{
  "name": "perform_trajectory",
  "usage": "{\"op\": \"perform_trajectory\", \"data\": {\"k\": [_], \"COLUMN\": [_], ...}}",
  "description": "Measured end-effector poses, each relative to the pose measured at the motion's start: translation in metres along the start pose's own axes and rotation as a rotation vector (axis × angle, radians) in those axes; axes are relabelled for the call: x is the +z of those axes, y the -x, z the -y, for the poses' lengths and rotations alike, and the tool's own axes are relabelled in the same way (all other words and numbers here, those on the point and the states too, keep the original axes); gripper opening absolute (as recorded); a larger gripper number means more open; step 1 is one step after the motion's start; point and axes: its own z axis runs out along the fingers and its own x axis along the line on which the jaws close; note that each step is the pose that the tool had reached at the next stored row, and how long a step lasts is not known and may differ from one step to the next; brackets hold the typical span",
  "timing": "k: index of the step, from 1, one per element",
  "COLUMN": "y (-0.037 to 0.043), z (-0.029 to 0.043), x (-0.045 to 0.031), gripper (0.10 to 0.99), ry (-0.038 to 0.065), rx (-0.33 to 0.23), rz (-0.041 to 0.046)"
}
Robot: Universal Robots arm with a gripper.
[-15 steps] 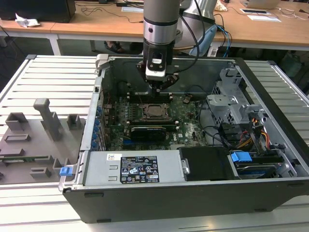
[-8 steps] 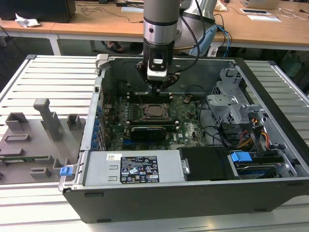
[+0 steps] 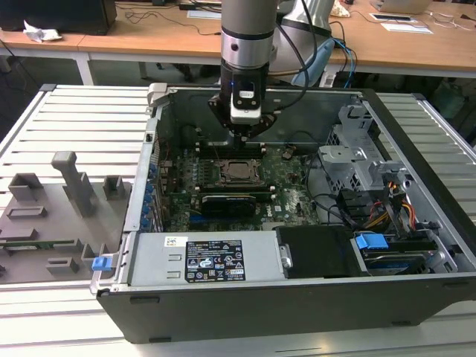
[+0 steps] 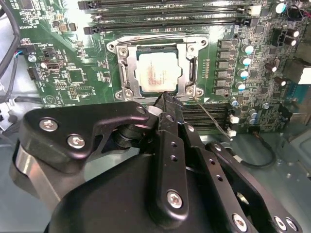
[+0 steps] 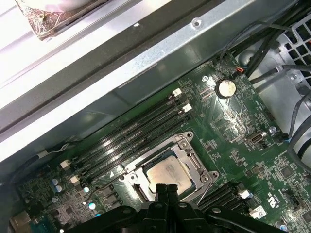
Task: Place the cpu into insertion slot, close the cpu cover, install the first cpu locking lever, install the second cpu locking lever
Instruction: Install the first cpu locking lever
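One cpu corner hidden behind the gripper; fingers together.

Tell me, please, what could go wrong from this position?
1. The gripper is shut, with its tip at the edge of the cover; a slip might scrape the chip.
2. The thin lever looks unlatched and angled over the board, so a downward push could bend it or miss it.

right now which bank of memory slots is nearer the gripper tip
The memory slots beside the gripper, crossed by a thin wire lever. The other bank lies across the cpu from it.
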Motion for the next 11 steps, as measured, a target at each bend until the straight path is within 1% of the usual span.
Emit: {"op": "perform_trajectory", "data": {"k": [11], "y": [0.0], "z": [0.0], "x": [0.0], "gripper": [0.106], "ry": [0.0], "rx": [-0.055], "rz": [-0.002]}}
